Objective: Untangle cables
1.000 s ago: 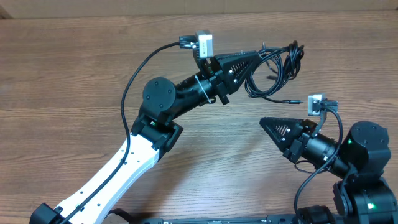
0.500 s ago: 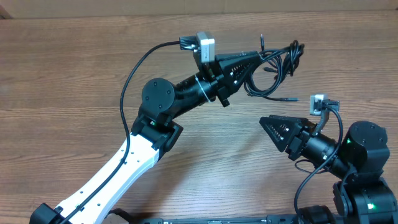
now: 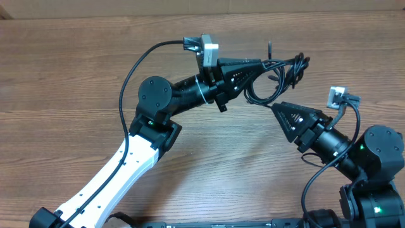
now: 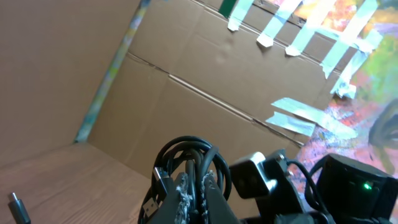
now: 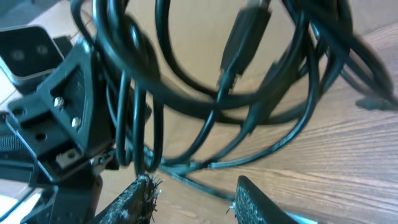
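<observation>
From overhead, the left gripper [image 3: 264,63] is clamped tight on the cables [image 3: 288,71], holding the single knotted bundle above the far right part of the table [image 3: 63,69]. The right gripper [image 3: 278,107] points its tip just under the hanging loops, near them but, as far as I can tell, not touching. The main risk is that it closes on several strands at once and pulls, which would likely tighten the knot rather than loosen it. A hard tug could also drag the bundle out of the left pinch. The count here is two grippers and one bundle; the number of separate cords cannot be told. In the left wrist view, the loops rise from between the closed fingers [image 4: 186,198] in front of a cardboard wall [image 4: 124,93], and a small plug tip [image 4: 17,208] shows at the lower left edge. The pinch seems to catch only some strands, so others may slide free. In the right wrist view, the right fingers [image 5: 142,200] stand apart with nothing held between them, and the loops cross close ahead. One flat plug [image 5: 244,43] dangles among them, and a careless close could snag it or knock the left gripper's body.
</observation>
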`<move>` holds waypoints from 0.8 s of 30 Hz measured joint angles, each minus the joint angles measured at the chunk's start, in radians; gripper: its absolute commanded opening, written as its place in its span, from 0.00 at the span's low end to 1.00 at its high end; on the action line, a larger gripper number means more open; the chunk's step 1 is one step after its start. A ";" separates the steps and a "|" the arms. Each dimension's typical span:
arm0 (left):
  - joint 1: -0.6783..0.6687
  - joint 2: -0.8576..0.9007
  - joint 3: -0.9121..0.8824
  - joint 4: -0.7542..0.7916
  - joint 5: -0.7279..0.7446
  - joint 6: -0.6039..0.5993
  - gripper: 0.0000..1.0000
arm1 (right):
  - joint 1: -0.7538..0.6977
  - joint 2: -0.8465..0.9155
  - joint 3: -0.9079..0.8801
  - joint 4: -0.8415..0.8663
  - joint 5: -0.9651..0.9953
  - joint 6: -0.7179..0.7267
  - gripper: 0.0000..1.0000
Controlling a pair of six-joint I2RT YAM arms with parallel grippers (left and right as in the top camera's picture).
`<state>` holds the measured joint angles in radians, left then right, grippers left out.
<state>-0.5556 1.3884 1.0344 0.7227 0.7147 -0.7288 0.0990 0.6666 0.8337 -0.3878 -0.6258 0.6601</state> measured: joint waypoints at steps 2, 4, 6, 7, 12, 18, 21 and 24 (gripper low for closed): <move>0.000 0.000 0.000 0.000 0.011 0.000 0.04 | 0.000 0.000 0.000 0.003 0.006 0.007 0.41; 0.000 0.000 0.000 0.000 0.019 0.000 0.04 | 0.000 0.000 0.000 0.003 0.011 0.013 0.41; 0.000 0.000 0.000 0.000 0.024 -0.002 0.04 | 0.000 0.000 0.000 0.003 0.018 0.018 0.41; 0.000 0.000 0.000 0.000 0.025 -0.005 0.04 | 0.000 0.000 0.000 0.003 0.023 0.019 0.41; 0.000 0.000 0.000 0.005 0.034 -0.054 0.04 | 0.000 0.000 0.000 0.003 0.042 0.021 0.41; -0.001 0.000 0.000 0.040 0.036 -0.109 0.04 | 0.000 0.000 0.000 0.003 0.051 0.021 0.41; -0.008 0.000 0.000 0.040 0.037 -0.115 0.04 | 0.000 0.000 0.000 0.005 0.054 0.033 0.42; -0.019 0.000 0.000 0.040 0.038 -0.119 0.04 | 0.000 0.000 0.000 0.006 0.054 0.044 0.47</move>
<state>-0.5751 1.3884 1.0344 0.7628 0.7525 -0.8474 0.0990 0.6666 0.8337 -0.3820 -0.5716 0.7040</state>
